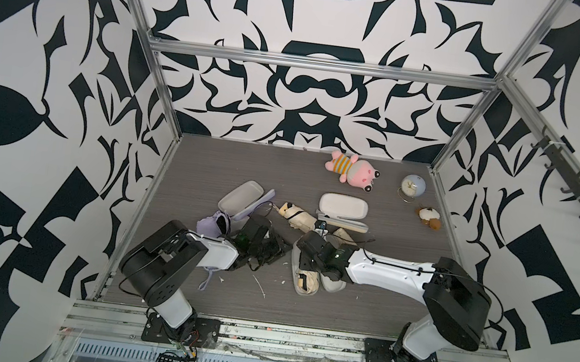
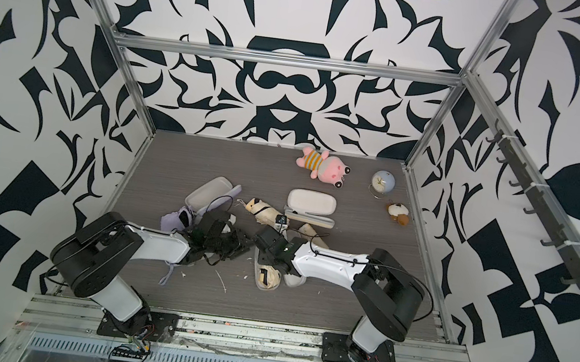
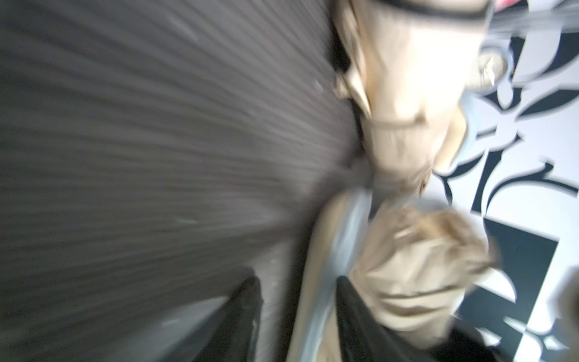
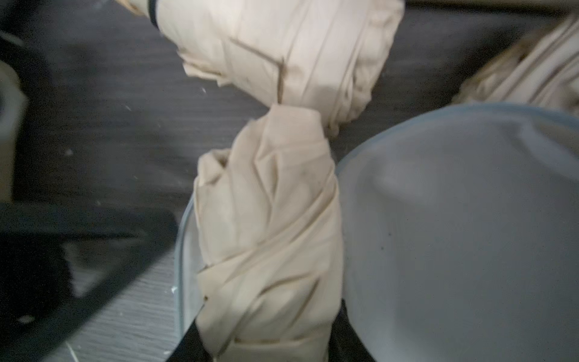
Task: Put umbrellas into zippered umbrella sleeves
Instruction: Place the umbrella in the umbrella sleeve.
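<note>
Near the front of the tabletop [image 1: 358,312] the right gripper [image 4: 268,316] is clamped snugly on a cream umbrella [image 4: 266,219] lying in one half of an open beige sleeve [image 4: 454,235], the bunched end of it poking past the sleeve's rim toward a second cream umbrella [image 1: 295,215]. The left gripper [image 3: 296,279] has its jaws partly apart on either side of that sleeve's rim, though its wrist view is too smeared to tell whether it touches. The lavender umbrella [image 1: 212,225] sits by the left arm, just beside the open lavender sleeve [image 1: 240,198]
</note>
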You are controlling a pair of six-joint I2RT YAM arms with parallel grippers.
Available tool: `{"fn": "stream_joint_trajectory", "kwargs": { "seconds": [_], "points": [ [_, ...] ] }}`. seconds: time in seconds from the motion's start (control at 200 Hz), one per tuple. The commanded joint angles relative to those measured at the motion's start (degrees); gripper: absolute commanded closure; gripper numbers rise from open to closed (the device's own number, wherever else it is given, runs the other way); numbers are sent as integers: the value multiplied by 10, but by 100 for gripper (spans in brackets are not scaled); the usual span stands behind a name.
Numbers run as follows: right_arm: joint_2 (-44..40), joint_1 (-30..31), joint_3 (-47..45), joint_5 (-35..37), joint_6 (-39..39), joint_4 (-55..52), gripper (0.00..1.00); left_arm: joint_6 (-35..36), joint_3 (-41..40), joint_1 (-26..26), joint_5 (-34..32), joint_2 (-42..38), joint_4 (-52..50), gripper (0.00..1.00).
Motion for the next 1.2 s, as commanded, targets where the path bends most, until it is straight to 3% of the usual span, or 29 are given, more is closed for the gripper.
{"fn": "stream_joint_trajectory", "kwargs": {
  "seconds": [0.0, 0.135, 0.215, 0.335, 0.445, 0.545, 0.655, 0.795, 0.92, 1.195],
  "points": [
    [5, 5, -1, -29, -16, -27, 100, 27, -17, 2, 10, -12, -46, 68],
    [17, 5, 29, -44, -36, -38, 98, 22, 18, 0, 45, 28, -21, 61],
    [15, 1, 42, -56, -42, -50, 89, 19, 17, -8, 48, 18, -11, 54],
    [-2, -19, 46, -94, -43, -57, 72, 21, 8, -13, 47, 1, -15, 51],
    [-17, -41, 52, -141, -48, -58, 60, 30, 14, -22, 50, 15, -25, 58],
    [-25, -50, 62, -149, -57, -76, 56, 31, 13, -22, 59, 31, -20, 67],
    [-15, -53, 64, -143, -70, -85, 57, 32, 11, -22, 59, 35, -15, 81],
    [-10, -48, 51, -149, -89, -81, 74, 19, 14, -22, 55, 47, -2, 92],
    [-26, -42, 22, -172, -100, -62, 81, 0, 15, -22, 46, 57, 18, 100],
    [2, -19, 17, -190, -140, -85, 84, -8, 50, -22, 29, 60, 7, 100]
  ]
}}
